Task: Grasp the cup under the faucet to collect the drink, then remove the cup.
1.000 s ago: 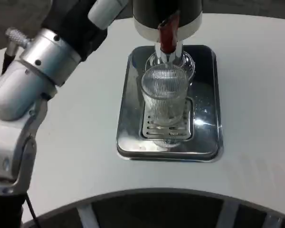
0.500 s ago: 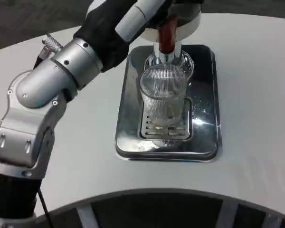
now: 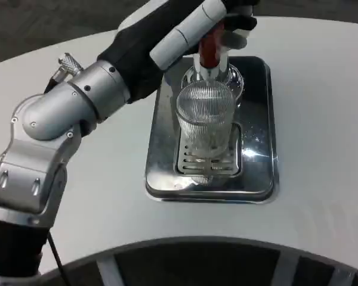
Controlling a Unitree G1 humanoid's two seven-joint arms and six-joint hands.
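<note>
Your ribbed clear glass cup [image 3: 206, 122] stands upright on the slotted grate of the shiny steel drip tray [image 3: 259, 173], directly beneath the chrome faucet with its red tap handle [image 3: 210, 44], so its long axis runs vertically and its open mouth faces the spout. Whether any drink has gathered in it you cannot tell from here. Your left hand [image 3: 218, 18] is up at twelve o'clock from the cup, reaching in from about ten o'clock across the tray's upper left corner, with the silver forearm [image 3: 77, 98] trailing back toward eight o'clock. The white and black fingers [image 3: 235, 24] lie right at the red handle and the dispenser body; they look curled toward it, but whether they actually grip or press the handle you cannot tell, since the hand's back covers the contact. The relation that matters for you: the cup lies at six o'clock from those fingers, just below them and apart from them, with nothing touching its wall. The left hand is the nearer one, so judge it as working the tap rather than the cup. When you go for the cup, expect to come at its side wall from nine or three o'clock, keeping it upright and clear of the spout above.
</note>
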